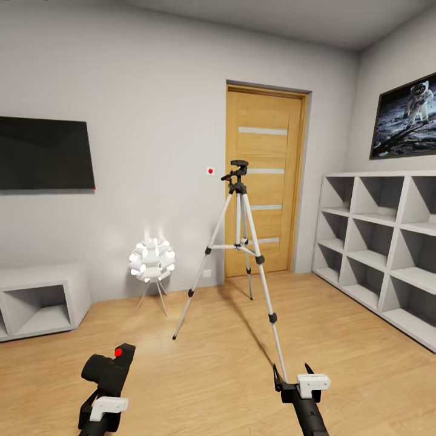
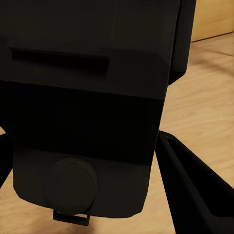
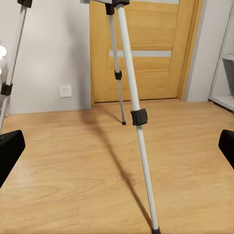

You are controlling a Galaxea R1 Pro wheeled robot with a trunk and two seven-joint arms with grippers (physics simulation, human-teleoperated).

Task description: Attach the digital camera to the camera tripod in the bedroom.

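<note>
Left end effector [image 1: 104, 393] closed on the camera [image 1: 112, 369], held low at the left, red button up; lens apparently pointing left, though hard to be sure. In the left wrist view, camera body [image 2: 83, 107] pressed between the dark fingers [image 2: 195, 180]. Right end effector [image 1: 292, 376] open and empty, fingers spread, just beside the foot of the tripod's nearest leg. Tripod [image 1: 240, 242] standing upright on the wood floor [image 1: 200, 357] before the door [image 1: 263, 181], long axis vertical, black head [image 1: 237, 175] at the top, well above and ahead-right of the camera. Nearest leg [image 3: 139, 117] slanting down toward the right arm. Coming move judged: lift camera up and forward-right onto the head. Right arm nearer the tripod, but left one carrying the load.
</note>
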